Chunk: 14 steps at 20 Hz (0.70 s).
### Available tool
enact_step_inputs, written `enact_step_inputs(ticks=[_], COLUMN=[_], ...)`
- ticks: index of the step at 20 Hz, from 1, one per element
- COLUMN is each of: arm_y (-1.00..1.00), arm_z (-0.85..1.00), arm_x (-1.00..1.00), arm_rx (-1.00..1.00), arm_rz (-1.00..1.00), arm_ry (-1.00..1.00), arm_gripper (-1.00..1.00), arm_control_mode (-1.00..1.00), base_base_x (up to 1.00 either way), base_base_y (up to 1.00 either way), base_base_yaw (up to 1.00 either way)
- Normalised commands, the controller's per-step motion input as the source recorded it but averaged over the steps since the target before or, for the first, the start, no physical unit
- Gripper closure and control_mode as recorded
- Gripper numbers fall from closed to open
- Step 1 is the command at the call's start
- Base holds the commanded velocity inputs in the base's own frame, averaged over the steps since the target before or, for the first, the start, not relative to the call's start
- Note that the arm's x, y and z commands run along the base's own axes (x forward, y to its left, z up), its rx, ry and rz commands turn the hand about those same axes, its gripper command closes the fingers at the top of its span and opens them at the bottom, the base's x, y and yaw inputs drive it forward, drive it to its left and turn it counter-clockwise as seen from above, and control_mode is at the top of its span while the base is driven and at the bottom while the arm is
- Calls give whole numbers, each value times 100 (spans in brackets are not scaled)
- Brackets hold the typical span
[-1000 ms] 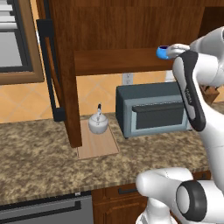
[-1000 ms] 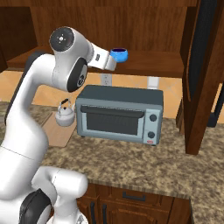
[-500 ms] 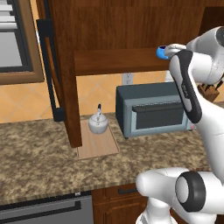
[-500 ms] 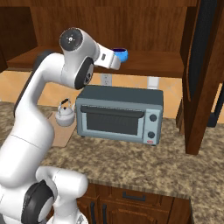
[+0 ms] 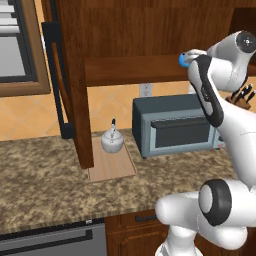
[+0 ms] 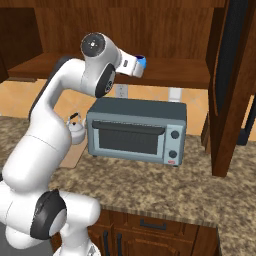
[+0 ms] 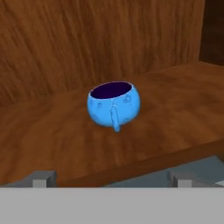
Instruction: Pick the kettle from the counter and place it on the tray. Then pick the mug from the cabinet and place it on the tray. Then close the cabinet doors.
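The blue mug (image 7: pixel 113 104) stands upright on the cabinet (image 5: pixel 135 30) shelf (image 7: pixel 175 113), its handle turned toward me. My gripper (image 7: pixel 112 178) hovers just in front of the shelf edge, level with the mug, open and holding nothing, with its fingertips (image 7: pixel 43 178) spread wide. From the right base view the gripper (image 6: pixel 135 64) sits right beside the mug (image 6: pixel 142 62). The kettle (image 5: pixel 112 140) rests on the tray (image 5: pixel 114 167) on the counter (image 5: pixel 45 175). Both cabinet doors (image 5: pixel 70 85) (image 6: pixel 235 85) stand open.
A grey toaster oven (image 5: pixel 175 129) stands on the counter under the shelf, just right of the tray. A knife block (image 5: pixel 244 95) is behind my arm at the right. The open left door hangs over the tray's left edge.
My arm's elbow has swung toward the cabinet and the hand has edged closer to the mug. The jaws stayed open; mug and kettle have not moved.
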Motion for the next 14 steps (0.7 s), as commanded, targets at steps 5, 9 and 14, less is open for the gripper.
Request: enact_step_inputs(ticks=[5, 9, 14], arm_y=[-1, -5, -14], arm_z=[-9, -9, -1], arm_x=[46, 43, 29], arm_rx=[0, 0, 0], arm_rz=[0, 0, 0], arm_ry=[0, 0, 0], arm_gripper=[-100, -100, -100], arm_control_mode=[-100, -100, -100], base_base_x=[0, 0, 0], base_base_y=[0, 0, 0], base_base_yaw=[0, 0, 0])
